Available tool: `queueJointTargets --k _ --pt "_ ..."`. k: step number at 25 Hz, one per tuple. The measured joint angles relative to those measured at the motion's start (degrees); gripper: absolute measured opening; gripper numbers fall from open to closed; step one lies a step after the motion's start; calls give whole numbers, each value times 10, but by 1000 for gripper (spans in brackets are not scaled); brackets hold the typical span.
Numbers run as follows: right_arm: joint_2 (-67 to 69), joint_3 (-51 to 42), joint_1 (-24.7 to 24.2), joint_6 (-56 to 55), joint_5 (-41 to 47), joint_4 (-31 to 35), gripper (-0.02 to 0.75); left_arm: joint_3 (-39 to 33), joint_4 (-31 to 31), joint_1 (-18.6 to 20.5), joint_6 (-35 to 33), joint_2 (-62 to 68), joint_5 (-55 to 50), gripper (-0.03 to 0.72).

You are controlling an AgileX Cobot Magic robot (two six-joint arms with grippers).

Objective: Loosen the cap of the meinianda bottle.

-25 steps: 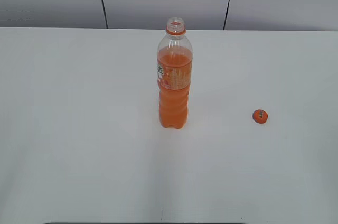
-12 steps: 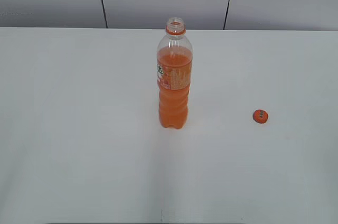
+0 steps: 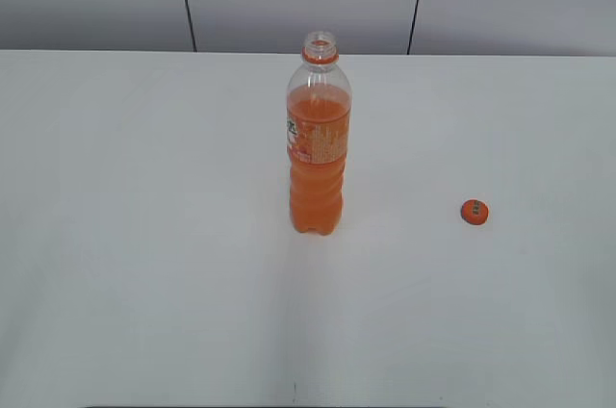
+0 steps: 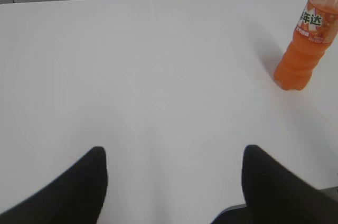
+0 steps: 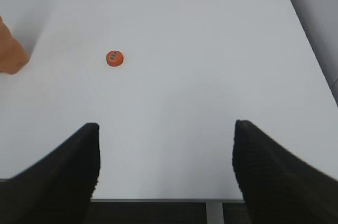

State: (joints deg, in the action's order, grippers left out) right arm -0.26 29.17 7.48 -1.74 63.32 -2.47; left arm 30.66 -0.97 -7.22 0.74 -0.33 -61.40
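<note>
The meinianda bottle (image 3: 318,139) stood upright mid-surface (image 3: 144,235), neck uncapped; the cap (image 3: 474,212) lay flat on the surface, well apart to its right. Left end effector (image 4: 174,187) and right end effector (image 5: 165,168) both had jaws apart, holding nothing, near the surface's front edge.
</note>
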Motion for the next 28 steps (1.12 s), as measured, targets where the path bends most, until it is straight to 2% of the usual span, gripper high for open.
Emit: queueJointTargets --k 9,17,28 --pt "0 0 0 0 0 -1 586 0 -1 4 0 0 0 489" --pt "0 0 0 0 0 -1 586 0 -1 61 0 0 0 489" --pt "0 0 -13 0 -1 -1 586 0 -1 65 -1 0 0 489"
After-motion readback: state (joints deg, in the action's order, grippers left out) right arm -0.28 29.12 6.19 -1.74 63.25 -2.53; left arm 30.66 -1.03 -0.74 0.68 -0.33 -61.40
